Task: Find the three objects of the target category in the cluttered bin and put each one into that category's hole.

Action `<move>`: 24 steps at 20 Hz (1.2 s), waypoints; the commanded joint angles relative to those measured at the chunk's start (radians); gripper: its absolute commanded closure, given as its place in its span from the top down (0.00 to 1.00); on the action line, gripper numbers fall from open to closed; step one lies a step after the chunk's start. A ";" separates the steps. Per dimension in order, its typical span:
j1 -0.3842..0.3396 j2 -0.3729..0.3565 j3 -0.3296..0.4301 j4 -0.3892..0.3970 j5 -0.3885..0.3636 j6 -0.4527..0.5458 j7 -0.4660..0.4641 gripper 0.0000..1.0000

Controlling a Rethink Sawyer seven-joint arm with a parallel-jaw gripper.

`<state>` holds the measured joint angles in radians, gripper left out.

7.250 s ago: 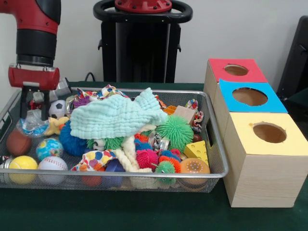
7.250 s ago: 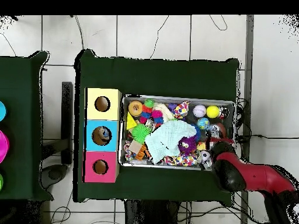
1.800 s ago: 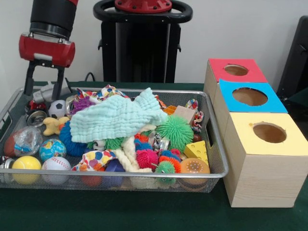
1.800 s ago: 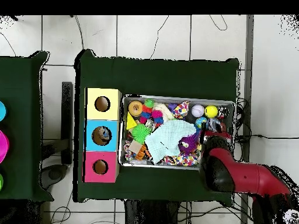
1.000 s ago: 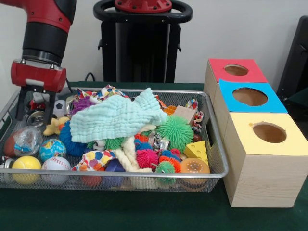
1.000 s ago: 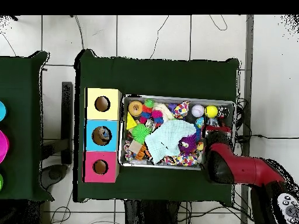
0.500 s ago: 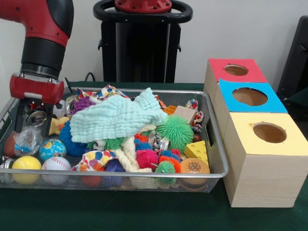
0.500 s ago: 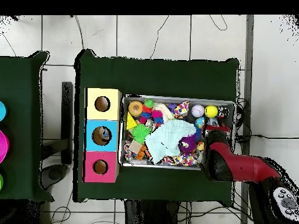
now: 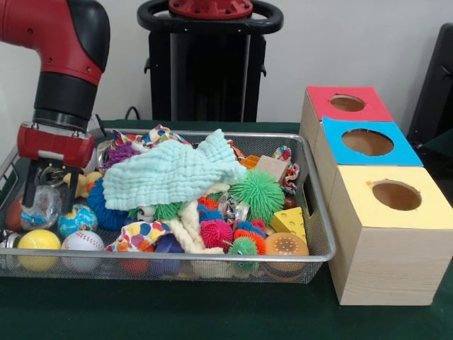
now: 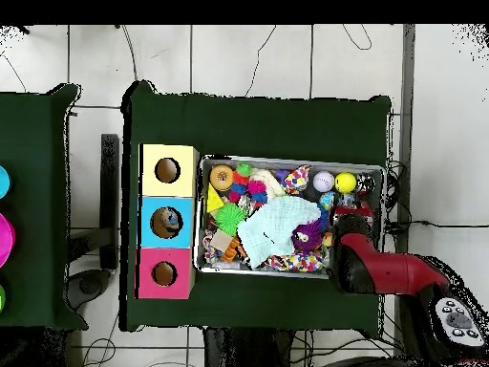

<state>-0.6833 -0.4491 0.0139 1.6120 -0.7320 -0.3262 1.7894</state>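
My gripper (image 9: 48,205) hangs low in the left end of the wire bin (image 9: 316,234). It is open, and its two black fingers (image 9: 31,193) stand on either side of a crumpled clear plastic ball (image 9: 44,203). A silver can (image 9: 51,174) lies just behind it, under the red wrist. In the overhead view the arm (image 10: 382,272) covers the bin's lower right corner and the gripper (image 10: 350,212) is only partly seen. Beside the bin stand three wooden boxes with round holes, red (image 9: 375,106), blue (image 9: 400,150) and yellow (image 9: 425,209).
A pale green cloth (image 9: 173,173) covers the bin's middle. Around my gripper lie a globe ball (image 9: 78,217), a baseball (image 9: 76,243), a yellow tennis ball (image 9: 32,243) and a brown ball (image 9: 12,212). A green spiky ball (image 9: 256,193) and cheese wedge (image 9: 290,221) lie at the right.
My gripper has come down from above the bin's back left corner and forward, so its fingers now straddle the crumpled plastic ball. The plastic ball and the balls near it have moved a little.
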 commanded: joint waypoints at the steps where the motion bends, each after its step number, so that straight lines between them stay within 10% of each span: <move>1: 0.045 0.094 -0.057 -0.110 -0.025 -0.067 0.016 1.00; 13: 0.066 0.154 -0.114 -0.149 -0.090 0.073 0.009 1.00; 24: -0.060 0.103 0.075 -0.035 -0.147 0.286 -0.015 1.00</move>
<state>-0.6658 -0.3791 -0.0675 1.5036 -0.7837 -0.2837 1.7894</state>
